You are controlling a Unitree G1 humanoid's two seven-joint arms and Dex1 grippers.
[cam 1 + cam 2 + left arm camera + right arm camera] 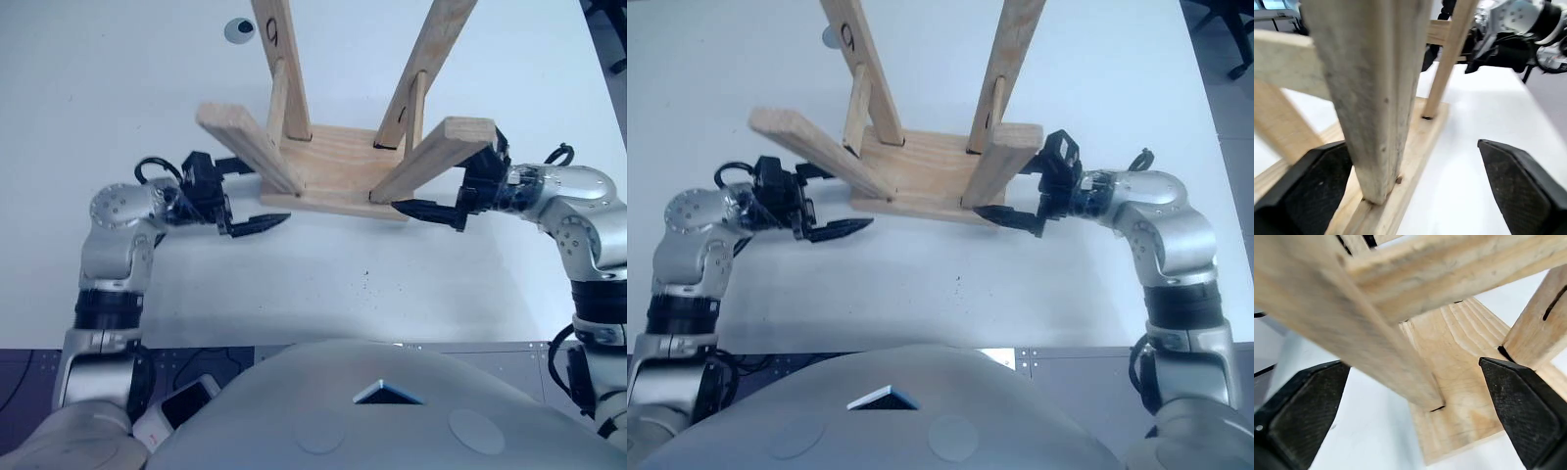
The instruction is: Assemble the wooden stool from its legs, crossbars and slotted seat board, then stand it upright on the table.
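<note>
The stool [338,147] sits dead ahead of us at 12 o'clock, upside down. Its seat board [338,162] lies flat on the table [392,294] with the legs pointing up, so we judge the assembly done and the flip to be the step in hand. The left gripper [265,194] stands at the board's 9 o'clock, jaws wide, straddling the near-left leg [245,145]. One pad is just beside the wood, and we cannot tell if it touches. The right gripper [426,181] stands at 3 o'clock, also wide open, around the near-right leg [431,157], holding nothing. To do this well, we would close both grippers together, low on the legs near the board where the joints are stiffest. We would squeeze squarely across the flat faces, then lift evenly before turning. A lopsided pull could work a leg out of its slot. We would roll the stool away towards 12 o'clock and set all feet down at once. Counting: one seat board, four legs (two near ones splaying towards 10 and 2 o'clock, two far ones rising towards 12), and two crossbars [280,98] that we can make out, one on each side. One small disc [238,29] lies at 11 o'clock, well apart from the stool.
</note>
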